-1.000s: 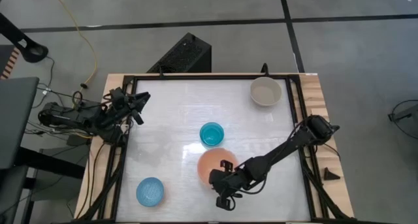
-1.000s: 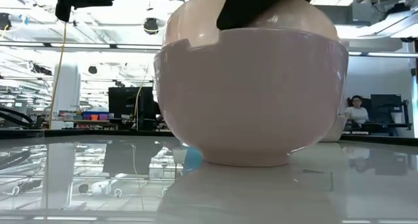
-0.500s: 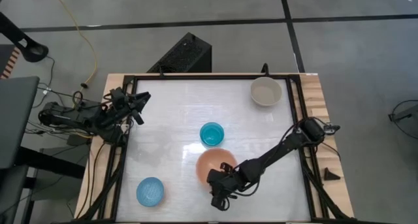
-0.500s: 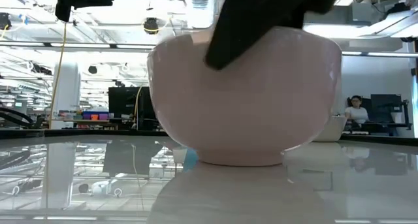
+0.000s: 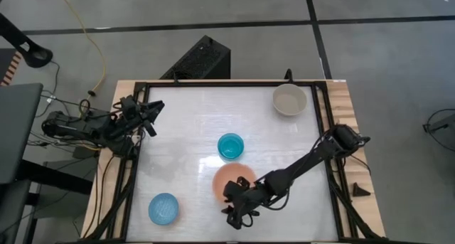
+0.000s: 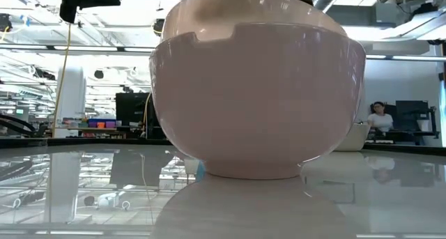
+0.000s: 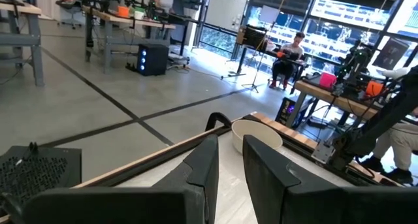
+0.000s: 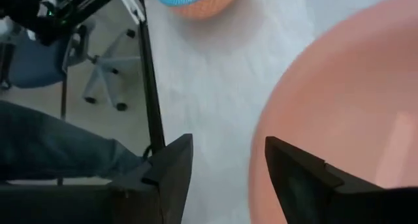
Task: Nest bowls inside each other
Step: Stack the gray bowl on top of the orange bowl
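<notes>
A pink bowl (image 5: 229, 180) stands near the table's front middle. In the low view it sits inside a larger pale bowl (image 6: 258, 106), with its rim (image 6: 244, 12) above that bowl's rim. My right gripper (image 5: 235, 213) hangs open just over the pink bowl's near-left edge (image 8: 339, 106), slanting down. A small teal bowl (image 5: 229, 146) stands just beyond it. A light blue bowl (image 5: 163, 208) is at the near left and a grey-beige bowl (image 5: 289, 99) at the far right. My left gripper (image 5: 147, 117) waits level over the table's left edge, its fingers (image 7: 208, 168) a little apart on nothing.
Black frame rails (image 5: 321, 123) run along the table's sides. A black box (image 5: 201, 59) stands on the floor past the far edge. A person's legs (image 8: 59, 152) and an office chair (image 8: 98, 80) are off the near-left side. The table's far middle (image 5: 213, 109) is bare.
My right gripper has opened, let go of the pink bowl and risen, drawing a little to the left while its wrist rolled. The pink bowl stays nested in the pale bowl on the table.
</notes>
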Controlling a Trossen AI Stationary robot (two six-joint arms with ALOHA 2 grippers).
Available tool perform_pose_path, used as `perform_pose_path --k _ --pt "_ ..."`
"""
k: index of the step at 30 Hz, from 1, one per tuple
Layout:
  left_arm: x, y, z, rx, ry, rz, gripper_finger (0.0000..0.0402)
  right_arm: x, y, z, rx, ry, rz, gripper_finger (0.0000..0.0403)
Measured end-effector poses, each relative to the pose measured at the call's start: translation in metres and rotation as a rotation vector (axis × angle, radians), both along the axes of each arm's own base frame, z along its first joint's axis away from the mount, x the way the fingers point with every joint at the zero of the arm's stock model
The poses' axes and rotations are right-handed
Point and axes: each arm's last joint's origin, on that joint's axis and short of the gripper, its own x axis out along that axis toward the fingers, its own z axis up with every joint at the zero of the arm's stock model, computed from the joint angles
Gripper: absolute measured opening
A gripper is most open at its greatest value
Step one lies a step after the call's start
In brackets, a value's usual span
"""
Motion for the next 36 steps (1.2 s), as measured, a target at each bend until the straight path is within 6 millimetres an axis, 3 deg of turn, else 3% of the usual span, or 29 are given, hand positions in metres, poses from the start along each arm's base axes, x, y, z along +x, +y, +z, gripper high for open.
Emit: perform_pose_path --k 9,15,23,26,30,36 --pt "0.000 0.000 0.000 -0.003 -0.003 0.000 0.0059 -0.004 -0.008 0.001 -0.029 0.051 -0.030 0.0231" --pt "0.000 0.000 0.000 -0.002 0.001 0.000 0.0059 -0.010 -0.025 0.029 -0.103 -0.049 -0.156 0.0231" --pt "0.001 -0.001 -0.004 -0.021 0.021 -0.026 0.0059 -0.036 -0.076 0.084 -0.322 -0.138 -0.402 0.0230" --pt "0.001 -0.001 -0.004 -0.022 0.023 -0.031 0.0059 -0.049 -0.099 0.095 -0.388 -0.137 -0.496 0.0230" --pt "0.001 -0.001 -0.004 -0.023 0.021 -0.037 0.0059 -0.068 -0.131 0.095 -0.415 -0.093 -0.575 0.0230" --pt "0.001 -0.001 -0.004 -0.045 0.004 -0.058 0.0059 -0.100 -0.177 0.073 -0.464 0.109 -0.607 0.0230"
